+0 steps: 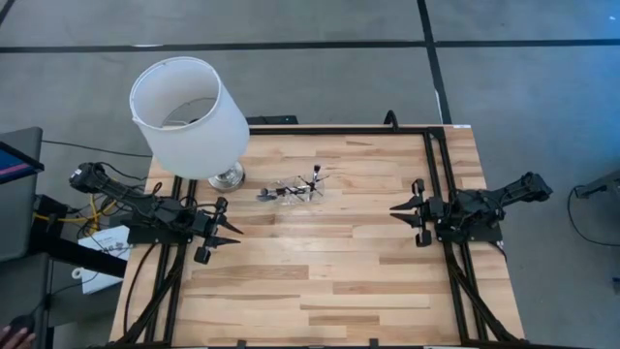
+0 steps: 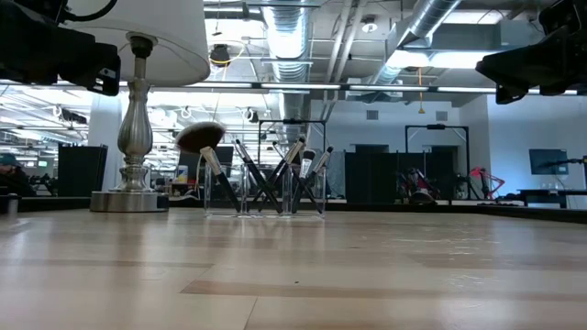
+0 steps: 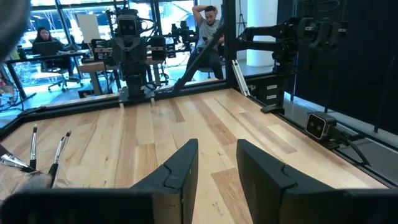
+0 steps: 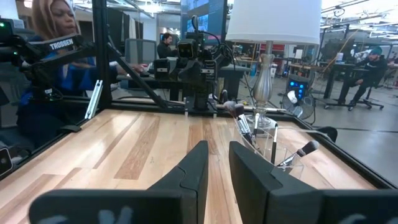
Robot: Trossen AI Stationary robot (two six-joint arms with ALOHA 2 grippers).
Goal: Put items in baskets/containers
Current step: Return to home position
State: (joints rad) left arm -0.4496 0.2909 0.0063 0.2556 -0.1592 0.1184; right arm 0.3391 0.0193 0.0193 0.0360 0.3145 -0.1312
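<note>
Several slim makeup brushes (image 1: 295, 187) with black handles and silver ferrules stand leaning in a small clear holder (image 2: 264, 194) on the table's far middle. One big round brush head (image 2: 200, 137) sticks out at the holder's left. The right wrist view shows the holder (image 4: 281, 157) with brushes, and the left wrist view shows brush tips (image 3: 59, 151). My left gripper (image 1: 235, 234) hovers open over the table's left part, nearer than the holder. My right gripper (image 1: 395, 213) hovers open to the right of the holder. Both point toward the table's middle.
A lamp with a big white shade (image 1: 189, 114) on a silver base (image 1: 228, 176) stands just left of the holder. A black frame rail (image 1: 436, 174) runs along the table's right side. Bare wood (image 1: 320, 271) lies between the arms. People sit in the room beyond.
</note>
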